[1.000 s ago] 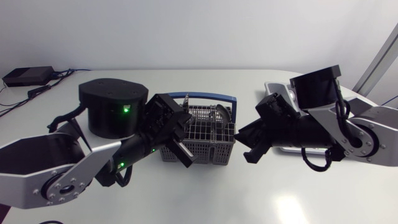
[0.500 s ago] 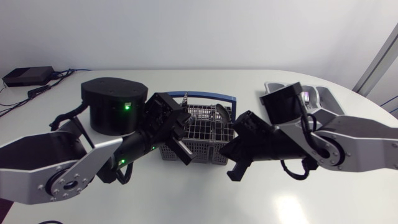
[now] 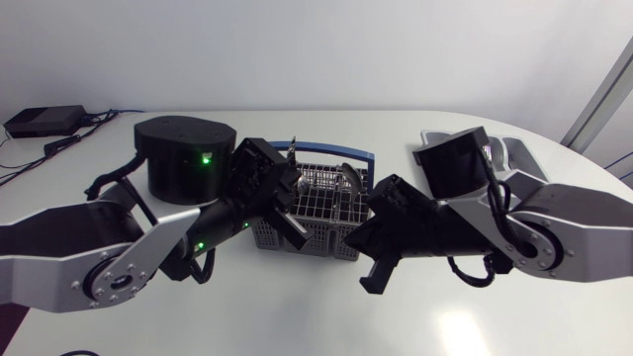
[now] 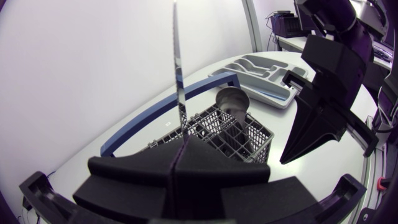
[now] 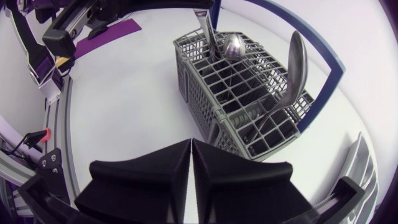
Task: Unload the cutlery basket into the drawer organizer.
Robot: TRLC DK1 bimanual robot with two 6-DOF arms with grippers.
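**Left tool** (image 4: pixel 177 154), clenched on a knife (image 4: pixel 179 87). The blade is gripped from both sides by the two fingers and projects straight out past their tips. The knife's lower end is hidden under the fingers. In the head view the left tool (image 3: pixel 283 194) is seen at the left end of the basket (image 3: pixel 318 213), with the knife (image 3: pixel 294 156) raised above the basket's rim.

**Right tool** (image 5: pixel 191 148), clenched on nothing. The two fingers are pressed flat together and no object is held between them. It is placed just beside the basket (image 5: pixel 239 93), off its front right corner in the head view (image 3: pixel 374 272); no contact with the mesh wall is seen.

**Basket.** It is made of grey mesh with a blue hoop handle and is stood on the white desk (image 3: pixel 297 321) between the two arms. A spoon (image 5: pixel 295 59) is leant bowl-up in a compartment at the basket's handle side. A second spoon (image 5: pixel 231 45) and a flat handle (image 5: pixel 205 22) are stood in the compartments at the opposite end.

**Drawer organizer** (image 4: pixel 261 70). This pale grey moulded tray is laid on the desk to the right of the basket and apart from it. In the head view it is partly covered by the right arm.
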